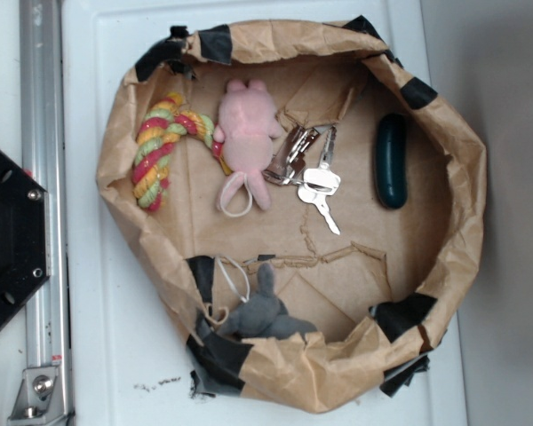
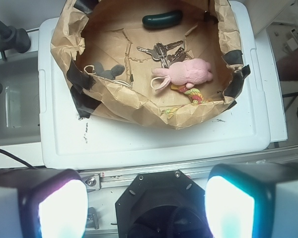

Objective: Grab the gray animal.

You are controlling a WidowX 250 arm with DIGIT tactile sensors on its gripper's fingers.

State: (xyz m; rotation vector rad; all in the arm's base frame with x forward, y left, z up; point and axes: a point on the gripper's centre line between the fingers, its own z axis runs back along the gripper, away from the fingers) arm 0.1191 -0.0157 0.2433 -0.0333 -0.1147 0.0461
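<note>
A: One target, the gray animal (image 1: 268, 312), lies at the paper bag's (image 1: 466, 169) rim wall, white string loop (image 1: 237, 277) beside it, well apart from pink plush (image 1: 246, 120) and keys (image 1: 313, 177).

B: Gripper (image 2: 145, 206)?

A: Wide open, empty, high above, off to one side of bag.

B: Advice?

A: Approx. centre over body, not string; descend clear of bag wall, then close.

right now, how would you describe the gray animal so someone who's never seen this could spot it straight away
Look into the crumpled brown paper bag lined with black tape on the white surface. The gray animal lies against the bag's wall beside a black tape patch, apart from the keys and rope toy. Unlike the pink plush, it is gray with long ears and a thin white string loop.
</note>
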